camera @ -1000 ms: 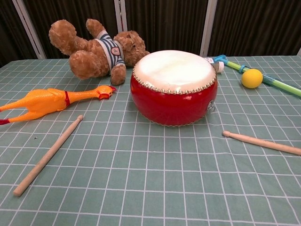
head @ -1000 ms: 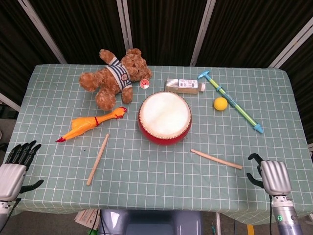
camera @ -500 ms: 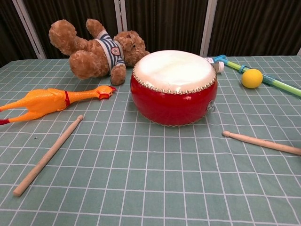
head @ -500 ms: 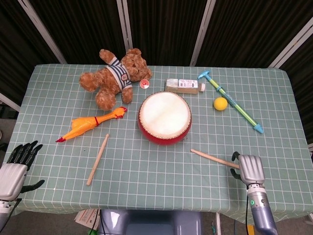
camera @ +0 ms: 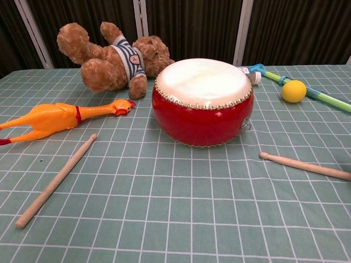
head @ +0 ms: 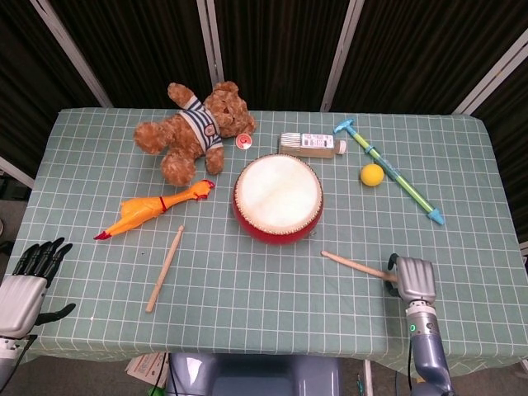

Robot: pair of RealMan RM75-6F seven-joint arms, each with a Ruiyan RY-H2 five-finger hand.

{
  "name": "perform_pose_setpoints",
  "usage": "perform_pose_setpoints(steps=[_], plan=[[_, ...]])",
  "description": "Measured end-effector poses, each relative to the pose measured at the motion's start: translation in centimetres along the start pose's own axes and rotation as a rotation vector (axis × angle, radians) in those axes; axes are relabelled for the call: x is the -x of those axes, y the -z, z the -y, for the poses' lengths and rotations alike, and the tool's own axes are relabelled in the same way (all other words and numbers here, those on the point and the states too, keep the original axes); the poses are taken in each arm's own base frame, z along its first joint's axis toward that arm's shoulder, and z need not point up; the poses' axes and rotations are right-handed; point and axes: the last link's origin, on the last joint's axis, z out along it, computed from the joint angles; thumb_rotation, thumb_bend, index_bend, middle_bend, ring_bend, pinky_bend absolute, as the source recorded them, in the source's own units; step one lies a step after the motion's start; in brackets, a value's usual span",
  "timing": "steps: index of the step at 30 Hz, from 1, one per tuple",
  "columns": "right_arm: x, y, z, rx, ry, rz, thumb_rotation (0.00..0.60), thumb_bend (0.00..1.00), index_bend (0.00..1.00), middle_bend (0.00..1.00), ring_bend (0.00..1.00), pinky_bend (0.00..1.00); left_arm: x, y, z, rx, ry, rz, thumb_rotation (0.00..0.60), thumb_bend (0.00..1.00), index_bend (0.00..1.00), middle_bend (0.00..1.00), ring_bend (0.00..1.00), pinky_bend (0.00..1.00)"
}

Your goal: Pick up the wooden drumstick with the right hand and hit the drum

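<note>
The drumstick [head: 355, 266] lies flat on the table [head: 462, 165], in front of the red drum [head: 278, 199] and to its right. The right hand [head: 412, 279] is over its far end (I cannot tell if the fingers grip it). The left hand [head: 29, 280] sits open, far off. 1 more stick [head: 165, 268] lies near the rubber chicken [head: 153, 209].

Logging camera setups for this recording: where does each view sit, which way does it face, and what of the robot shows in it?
Head view: high above the near table edge, looking steeply down on the green checked tablecloth; left hand and right hand both show.
Chest view: low, near table height, facing forward across the cloth; no hand visible.
Shared: red drum with white skin, right-side wooden drumstick, orange rubber chicken.
</note>
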Motion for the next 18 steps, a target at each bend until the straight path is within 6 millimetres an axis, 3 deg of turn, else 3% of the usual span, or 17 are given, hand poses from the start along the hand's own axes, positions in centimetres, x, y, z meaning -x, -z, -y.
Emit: perform_pose_setpoints(steps=[13, 18], plan=[[1.4, -1.0, 0.1, 0.039, 0.002, 0.025, 0.6, 0.35, 0.48, 1.0, 1.0, 0.91, 0.0, 0.0, 0.0, -0.006, 0.006, 0.006, 0.6, 0.0, 0.0, 0.0, 0.0, 0.0], [1.8, -1.3, -0.3, 0.06, 0.007, 0.033, 0.6, 0.4, 0.55, 1.0, 1.0, 0.91, 0.1, -0.1, 0.0, -0.006, 0.008, 0.011, 0.6, 0.0, 0.0, 0.0, 0.0, 0.0]])
